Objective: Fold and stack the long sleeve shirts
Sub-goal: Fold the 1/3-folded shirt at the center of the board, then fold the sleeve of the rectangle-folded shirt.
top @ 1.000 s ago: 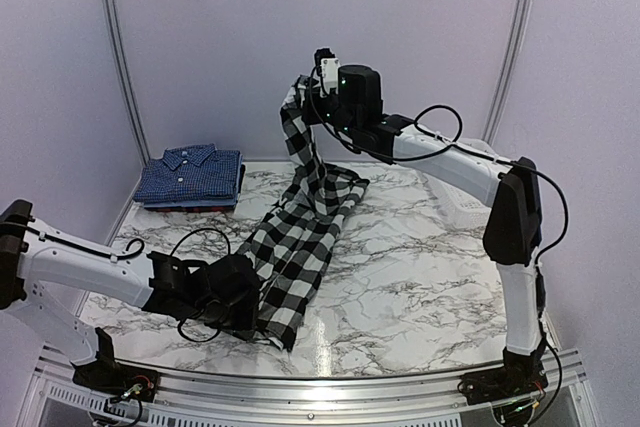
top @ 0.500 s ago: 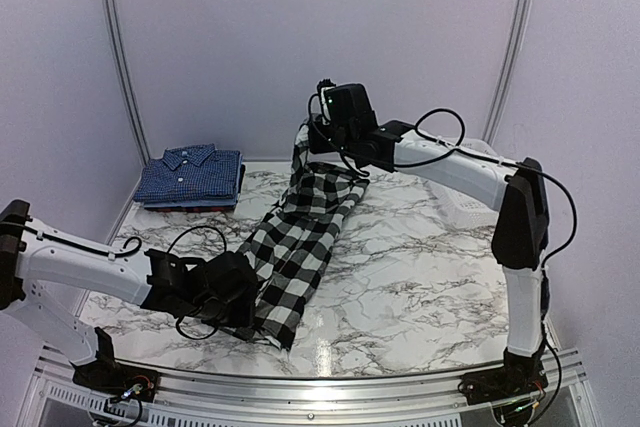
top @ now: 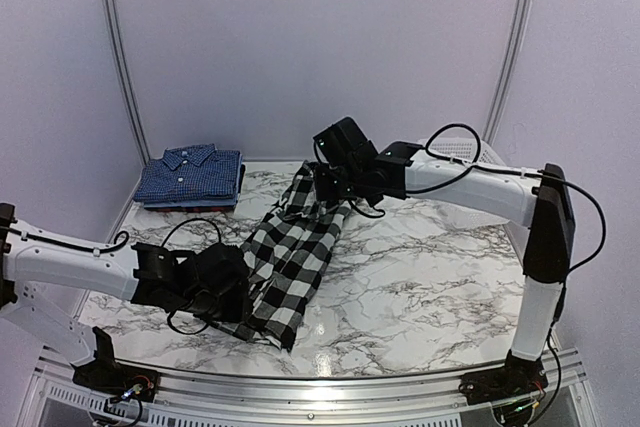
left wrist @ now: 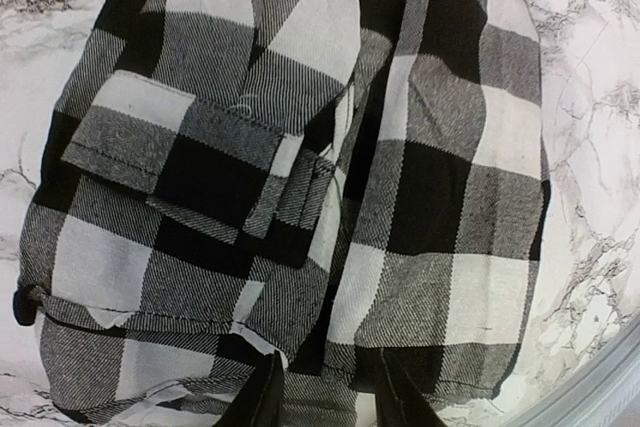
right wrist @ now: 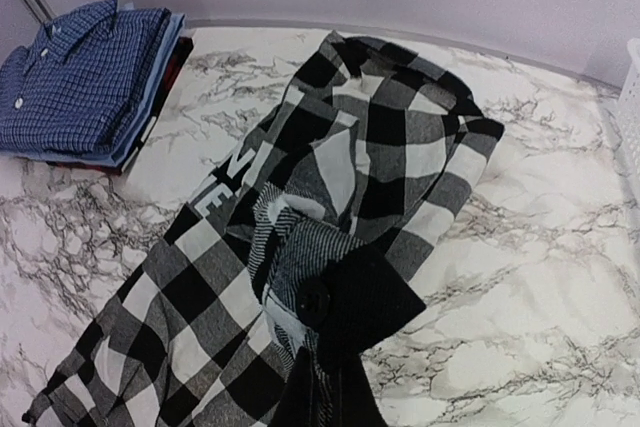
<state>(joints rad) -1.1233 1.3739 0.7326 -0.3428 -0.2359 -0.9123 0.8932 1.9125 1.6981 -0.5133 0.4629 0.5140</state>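
- My right claw (top: 323, 187) is clenched on the far end of the black-and-white checked shirt (top: 293, 259), and a bunch of cloth with a dark button (right wrist: 313, 303) is gathered just ahead of the closed tips.
- That far end hangs from my right claw a little above the marble counter (top: 420, 277). The rest of the shirt slopes down and lies on the counter as a long band running near and to the left.
- White lettering (right wrist: 225, 184) shows on the shirt's left side in my right wrist view, partly lost in the folds.
- My left claw (top: 232, 297) sits low at the near end of the shirt. Its fingers (left wrist: 262, 399) stand parted, released, with the hem lying between them rather than pinched.
- Under my left wrist the cloth lies doubled over itself in loose layers, with a stitched flap on the left.
- The folded blue checked shirts (top: 190, 177) are stacked at the far left corner of the counter, collar on top, well apart from the checked shirt.
- A white mesh basket (top: 468, 153) stands at the far right, mostly hidden behind my right arm.
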